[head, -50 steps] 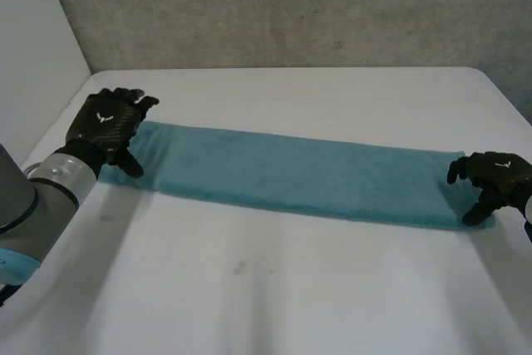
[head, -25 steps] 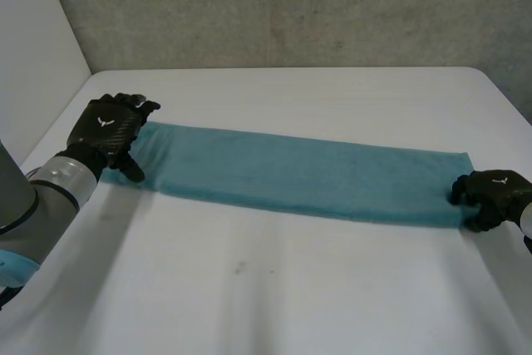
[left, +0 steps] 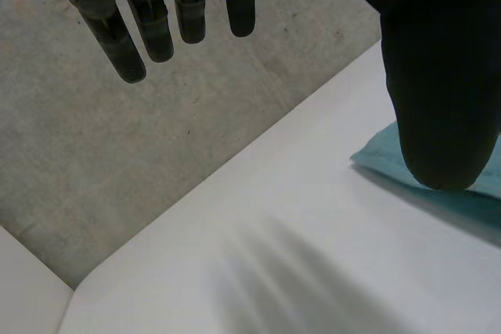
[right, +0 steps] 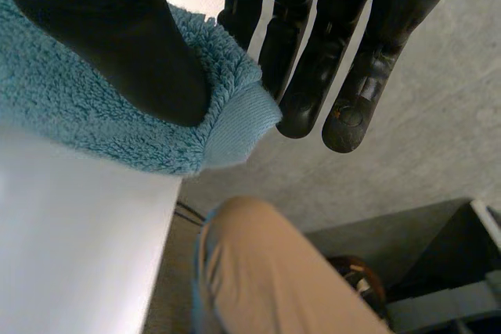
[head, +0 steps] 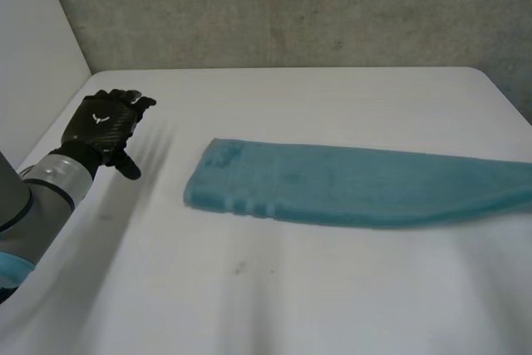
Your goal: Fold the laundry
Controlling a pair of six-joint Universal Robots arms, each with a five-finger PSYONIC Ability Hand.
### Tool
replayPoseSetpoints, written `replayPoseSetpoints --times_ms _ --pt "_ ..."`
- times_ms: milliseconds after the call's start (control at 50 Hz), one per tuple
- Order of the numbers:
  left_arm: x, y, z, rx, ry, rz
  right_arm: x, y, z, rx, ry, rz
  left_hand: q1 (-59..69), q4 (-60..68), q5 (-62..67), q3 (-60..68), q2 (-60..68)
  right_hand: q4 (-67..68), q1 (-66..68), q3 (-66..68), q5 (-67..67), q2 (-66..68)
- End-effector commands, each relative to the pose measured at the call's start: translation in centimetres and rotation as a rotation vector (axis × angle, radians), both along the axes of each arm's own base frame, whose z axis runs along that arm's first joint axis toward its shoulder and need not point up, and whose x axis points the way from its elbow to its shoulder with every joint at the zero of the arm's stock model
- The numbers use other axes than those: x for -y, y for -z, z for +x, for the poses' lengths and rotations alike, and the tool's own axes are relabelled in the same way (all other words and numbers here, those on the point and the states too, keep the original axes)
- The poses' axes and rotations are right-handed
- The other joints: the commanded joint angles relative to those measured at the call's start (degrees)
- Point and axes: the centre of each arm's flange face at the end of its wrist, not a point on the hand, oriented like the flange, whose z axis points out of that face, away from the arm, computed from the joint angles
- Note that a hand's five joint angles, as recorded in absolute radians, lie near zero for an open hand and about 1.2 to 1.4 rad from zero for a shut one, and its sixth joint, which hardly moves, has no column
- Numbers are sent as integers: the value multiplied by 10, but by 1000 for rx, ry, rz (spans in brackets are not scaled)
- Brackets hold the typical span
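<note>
A long teal towel (head: 357,184), folded into a narrow strip, lies across the white table (head: 316,97); its right end runs off the head view's right edge. My left hand (head: 104,125) hovers open above the table, a clear gap away from the towel's left end. In the left wrist view the fingers (left: 156,21) are straight and hold nothing, and a towel corner (left: 374,159) peeks out beside the thumb. My right hand (right: 125,44) is shut on the towel's (right: 63,107) right end, with the thumb pressing the cloth against the fingers (right: 313,60) at a hemmed corner.
A grey wall (head: 291,6) runs behind the table. Past the table's right edge (right: 160,248), the right wrist view shows a person's leg in tan trousers (right: 266,279) and dark furniture (right: 446,271).
My right hand closed on the towel's right end and pulled it right, leaving the head view. The towel slid away from my left hand, which stayed in place and open.
</note>
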Motion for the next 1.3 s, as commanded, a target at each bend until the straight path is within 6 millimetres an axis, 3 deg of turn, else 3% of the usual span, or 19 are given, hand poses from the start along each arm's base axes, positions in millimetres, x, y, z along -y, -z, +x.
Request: replayPoseSetpoints --times_ms 20,80,100,160,180,280,300,400,560,600,660,760,840,860,980,1000,1100,1140,1300 --pt "-1 -4 -1 -1 2 -10 9 -31 80 28 -198 -96 7 7 1 2 9 117 259 127 143 125" --pt "-2 -6 -1 -2 3 -18 5 -43 119 68 -291 -138 7 7 1 2 9 117 259 127 143 125" --pt "-2 -8 -1 -3 3 -22 0 -52 150 86 -365 -168 6 6 -1 1 7 117 259 127 143 125" --pt "-2 -9 -1 -3 3 -27 -14 -66 200 111 -494 -213 6 6 -1 1 7 117 259 127 143 125" --pt "-2 -9 -1 -4 2 -29 -27 -73 234 121 -581 -240 6 6 -1 1 7 117 259 127 143 125" --pt "-2 -9 0 -3 -1 -27 -62 -72 322 153 -801 -283 6 6 -1 1 7 117 259 127 143 125" --pt "-2 -9 0 -3 -1 -27 -76 -67 350 164 -867 -288 6 6 -1 1 7 117 259 127 143 125" --pt "-4 -7 0 -1 -1 -19 -116 -33 413 183 -1042 -240 6 6 -1 1 7 117 259 127 143 125" --pt "-5 -5 -1 0 4 -12 -170 36 470 165 -1203 -139 2 2 -4 -3 4 117 259 127 143 125" --pt "-6 -5 -1 1 5 -12 -173 42 473 158 -1210 -129 2 2 -4 -3 4 117 259 127 143 125" --pt "-6 -5 -2 1 10 -16 -172 55 473 116 -1198 -118 2 2 -4 -3 4 -217 -76 -207 -191 -210" --pt "-7 -5 -5 3 22 -16 -159 27 463 100 -1089 -177 2 2 -4 -3 4 -583 -441 -573 -557 -575" --pt "-16 -10 -27 -1 90 -42 -159 -1 449 106 -1016 -201 2 2 -4 -3 4 -583 -441 -573 -557 -575" --pt "-20 -14 -36 -5 117 -57 -154 -19 429 117 -968 -202 2 2 -4 -3 4 -583 -441 -573 -557 -575" --pt "-37 -21 -74 -25 233 -82 -137 -37 379 180 -849 -162 1 1 -6 -5 2 -583 -441 -573 -557 -575" --pt "-39 -21 -80 -25 252 -86 -134 -35 358 224 -795 -119 1 1 -6 -5 2 -583 -441 -573 -557 -575" --pt "-50 -11 -112 -43 340 -65 -128 -20 326 283 -701 -35 1 1 -6 -5 2 -583 -441 -573 -557 -575" --pt "-48 -6 -118 -43 349 -58 -123 -4 299 332 -630 31 1 1 -6 -5 2 -570 -429 -560 -544 -563" --pt "-29 16 -128 -31 328 -30 -122 38 263 381 -582 163 6 6 -1 1 7 -422 -281 -412 -396 -415"
